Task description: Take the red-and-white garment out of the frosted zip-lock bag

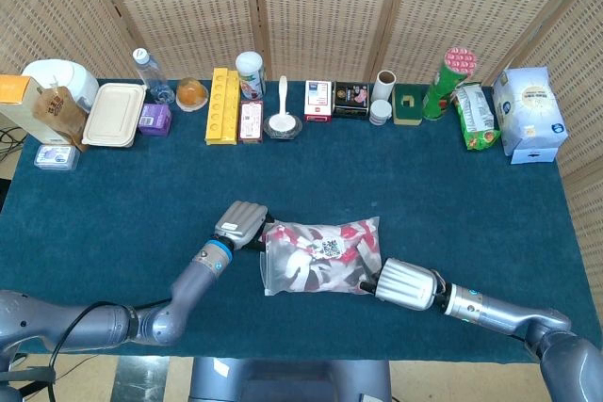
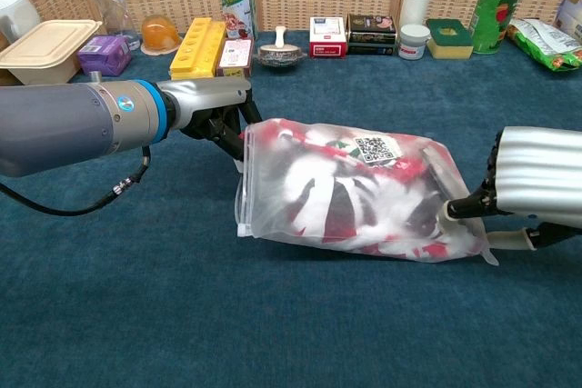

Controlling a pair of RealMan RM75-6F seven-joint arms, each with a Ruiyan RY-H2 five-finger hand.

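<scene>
The frosted zip-lock bag (image 1: pixel 320 256) lies across the near middle of the blue table, and the red-and-white garment (image 2: pixel 336 193) shows through it, all inside. My left hand (image 1: pixel 243 223) grips the bag's left end, which the chest view shows as the upper left corner under the left hand (image 2: pixel 214 108). My right hand (image 1: pixel 405 284) is at the bag's right end. In the chest view the right hand (image 2: pixel 536 190) has fingertips (image 2: pixel 455 210) at the bag's closed end and a thumb under the corner. What those fingers pinch is hidden by the frosted plastic.
A row of items lines the far edge: a lunch box (image 1: pixel 113 114), a water bottle (image 1: pixel 148 72), a yellow tray (image 1: pixel 222 105), a bowl with a spoon (image 1: pixel 282 121), small boxes (image 1: pixel 334 99), a green can (image 1: pixel 443 82) and a white bag (image 1: pixel 529 115).
</scene>
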